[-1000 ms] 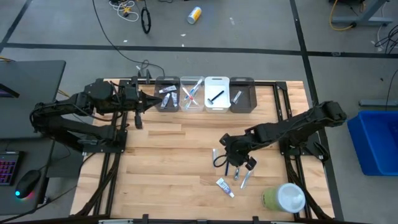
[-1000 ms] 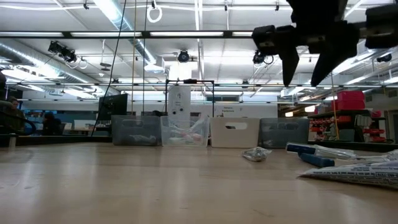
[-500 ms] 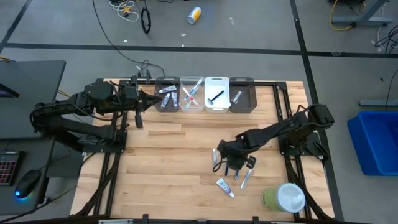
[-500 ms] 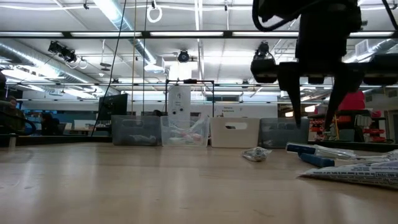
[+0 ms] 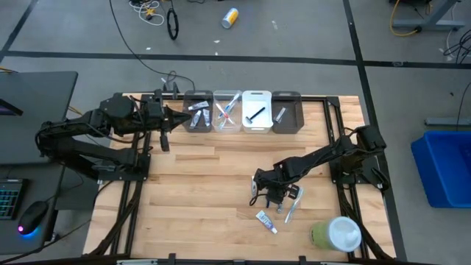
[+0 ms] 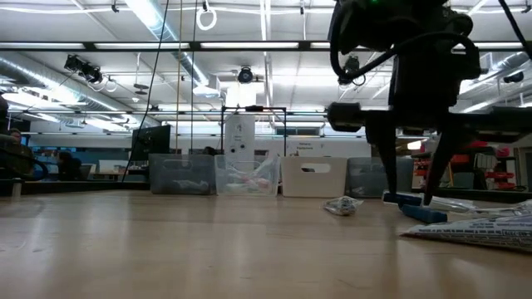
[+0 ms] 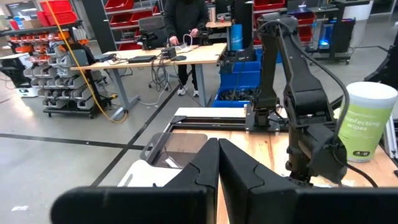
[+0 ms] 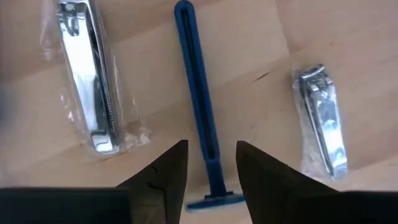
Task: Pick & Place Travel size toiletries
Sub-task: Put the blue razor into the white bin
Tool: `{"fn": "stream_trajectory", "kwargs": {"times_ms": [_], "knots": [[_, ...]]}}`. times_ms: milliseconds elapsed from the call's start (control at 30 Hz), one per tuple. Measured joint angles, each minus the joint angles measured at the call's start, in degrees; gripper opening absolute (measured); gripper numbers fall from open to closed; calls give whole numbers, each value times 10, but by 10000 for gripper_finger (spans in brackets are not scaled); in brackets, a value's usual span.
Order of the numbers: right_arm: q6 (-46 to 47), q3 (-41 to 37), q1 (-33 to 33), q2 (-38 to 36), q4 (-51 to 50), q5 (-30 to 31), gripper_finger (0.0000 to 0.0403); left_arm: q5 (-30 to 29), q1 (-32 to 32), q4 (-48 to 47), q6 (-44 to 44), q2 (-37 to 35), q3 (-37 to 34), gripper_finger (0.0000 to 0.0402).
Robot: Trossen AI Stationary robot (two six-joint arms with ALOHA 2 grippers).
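A thin blue plastic razor [image 8: 200, 106] lies flat on the light wooden table [image 5: 199, 191], near the front on the right side. Its head sits between the 2 dark fingers [image 8: 163, 171] of the right gripper [image 8: 211, 171]. The fingers are spread, 1 on each side of the razor, and they do not pinch it. The right gripper [image 5: 271, 197] points down at the table.

A shiny metal nail clipper in a clear bag [image 8: 90, 81] lies on one side of the razor. A second bagged metal nail clipper [image 8: 322, 121] lies on the other side. Both are near the razor but do not touch it. A small white and blue toothpaste tube [image 5: 266, 220] lies on the table just in front of the gripper. A big green and white round tub [image 5: 336, 234] stands near the front right corner.

4 small bins [image 5: 242, 112] stand in a row at the back of the table, with little things inside them.

The left gripper [image 5: 163, 140] waits near the back left of the table. Its fingers [image 7: 233, 165] are pressed together and hold nothing.
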Motion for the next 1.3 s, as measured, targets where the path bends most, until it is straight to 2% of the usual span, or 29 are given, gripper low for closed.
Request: {"fn": "stream_trajectory", "kwargs": {"times_ms": [233, 400, 767, 1033, 1300], "knots": [[0, 0, 0, 16, 1, 0, 135, -2, 0, 0, 1, 0, 0, 5], [0, 0, 0, 16, 6, -3, 125, -2, 0, 0, 2, 0, 0, 14], [0, -8, 0, 17, 15, -7, 83, -2, 0, 0, 2, 0, 0, 5], [0, -9, 0, 17, 13, -6, 53, -2, 0, 0, 0, 0, 0, 17], [0, -9, 0, 17, 11, -6, 52, -2, 0, 0, 0, 0, 0, 6]]}}
